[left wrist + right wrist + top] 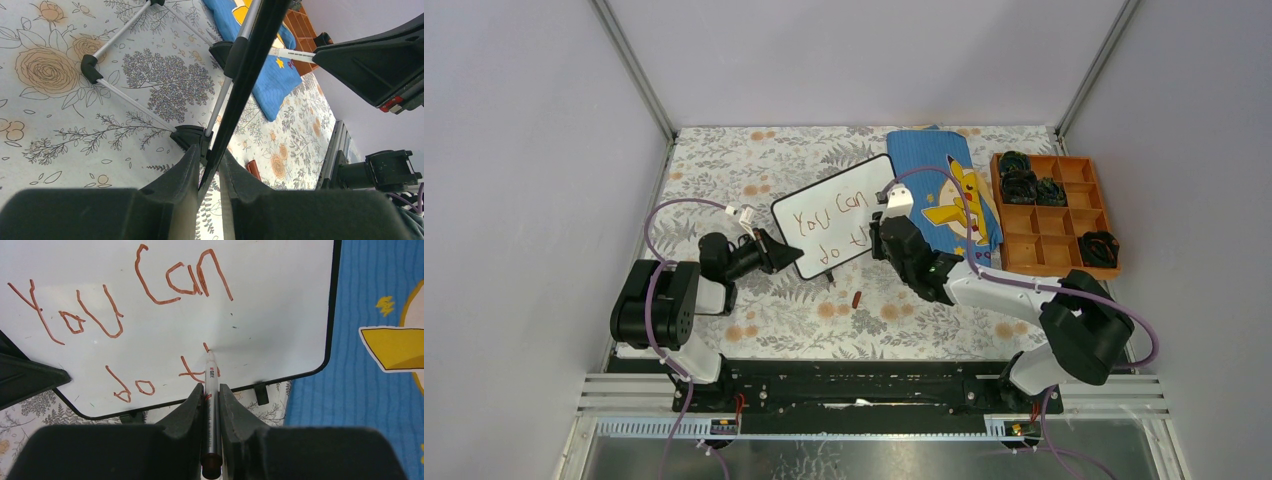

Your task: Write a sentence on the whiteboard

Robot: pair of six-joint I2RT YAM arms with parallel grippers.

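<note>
The whiteboard stands tilted on its small black feet on the floral table. The sentence reads "You Can" on the top line, with "do t" and one further stroke below, in red-brown. My right gripper is shut on a silver marker. The marker's tip touches the board just right of the "t". My left gripper is shut on the whiteboard's lower left edge, seen edge-on as a black strip between the fingers. From above, the left gripper and the right gripper flank the board.
A red-brown marker cap lies on the table in front of the board. A blue cloth with a yellow cartoon figure lies right of the board. Beyond it is an orange compartment tray holding black items. Grey walls enclose the table.
</note>
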